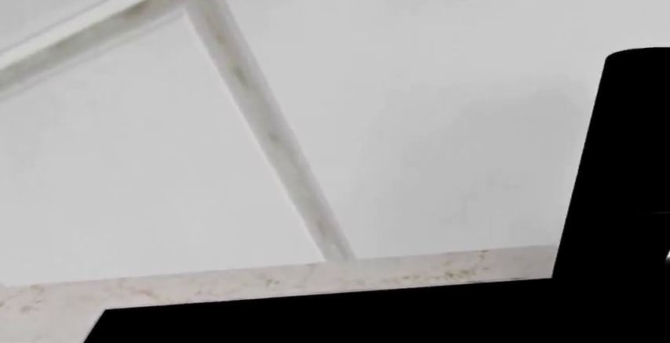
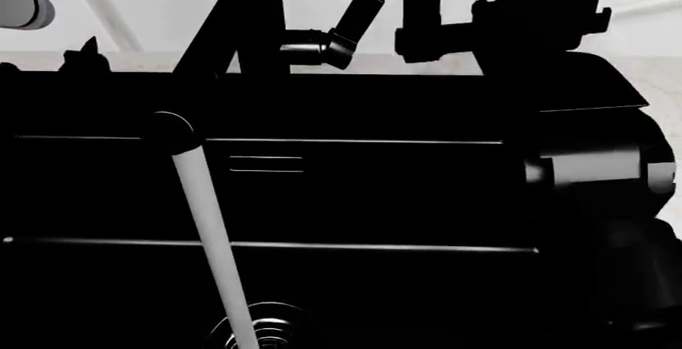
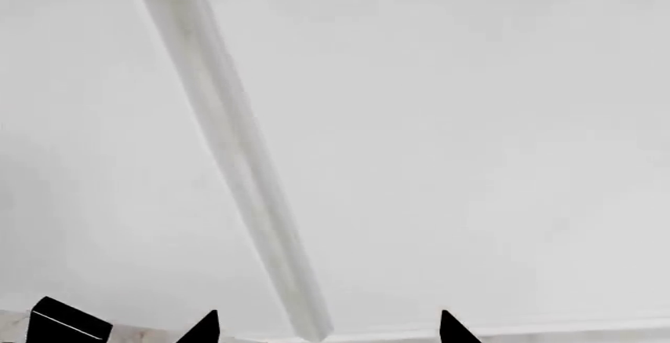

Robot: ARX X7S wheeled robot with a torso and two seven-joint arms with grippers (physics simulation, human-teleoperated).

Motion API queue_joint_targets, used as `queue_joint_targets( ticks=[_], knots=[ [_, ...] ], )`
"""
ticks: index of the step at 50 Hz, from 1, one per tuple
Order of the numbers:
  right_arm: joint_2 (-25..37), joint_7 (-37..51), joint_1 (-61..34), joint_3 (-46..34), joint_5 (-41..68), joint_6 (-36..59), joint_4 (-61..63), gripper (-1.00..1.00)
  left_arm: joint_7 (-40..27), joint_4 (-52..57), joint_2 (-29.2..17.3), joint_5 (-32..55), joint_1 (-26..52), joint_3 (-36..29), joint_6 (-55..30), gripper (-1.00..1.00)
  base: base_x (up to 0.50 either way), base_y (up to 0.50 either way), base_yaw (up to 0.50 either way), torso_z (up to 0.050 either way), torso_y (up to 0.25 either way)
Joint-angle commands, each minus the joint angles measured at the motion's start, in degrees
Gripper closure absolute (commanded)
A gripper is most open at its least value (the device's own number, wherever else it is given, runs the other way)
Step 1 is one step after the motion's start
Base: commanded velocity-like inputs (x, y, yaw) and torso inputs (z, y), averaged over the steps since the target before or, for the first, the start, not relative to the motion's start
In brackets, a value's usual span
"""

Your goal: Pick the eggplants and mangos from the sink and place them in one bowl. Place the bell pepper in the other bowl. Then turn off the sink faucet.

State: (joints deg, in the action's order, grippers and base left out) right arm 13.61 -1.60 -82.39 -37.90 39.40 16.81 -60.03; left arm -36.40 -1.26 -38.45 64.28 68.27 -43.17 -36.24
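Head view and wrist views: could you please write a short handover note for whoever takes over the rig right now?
Grippers: the right gripper is raised beside the lever handle of the sink faucet, apart from it; open or shut is unclear. The left gripper is partly in view at the left edge of the head view.
Things: the visible part of the sink shows no eggplants, mangos or bell pepper. The bowls are out of view, so the sorting cannot be confirmed.
Left: a water stream runs down to the drain, so the faucet has to be turned off.
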Motion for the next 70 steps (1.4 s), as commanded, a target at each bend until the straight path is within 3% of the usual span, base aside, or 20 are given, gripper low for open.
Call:
queue_joint_targets(
  ticks=[1, 70],
  knots=[
    [-6.23, -6.33, -5.37, 0.86, -4.95, -6.32, -14.82, -1.0, 1.99, -1.79, 0.93, 0.74, 0.4, 0.82, 1.02, -1.0, 0.0, 0.0, 0.0, 0.0, 0.0],
    [-10.35, -13.65, -6.15, 21.87, -27.3, -5.6, -14.91, -1.0, 1.03, -3.38, 1.46, 2.46, 0.47, 1.63, -0.22, -1.0, 0.0, 0.0, 0.0, 0.002, -0.027]
  ],
)
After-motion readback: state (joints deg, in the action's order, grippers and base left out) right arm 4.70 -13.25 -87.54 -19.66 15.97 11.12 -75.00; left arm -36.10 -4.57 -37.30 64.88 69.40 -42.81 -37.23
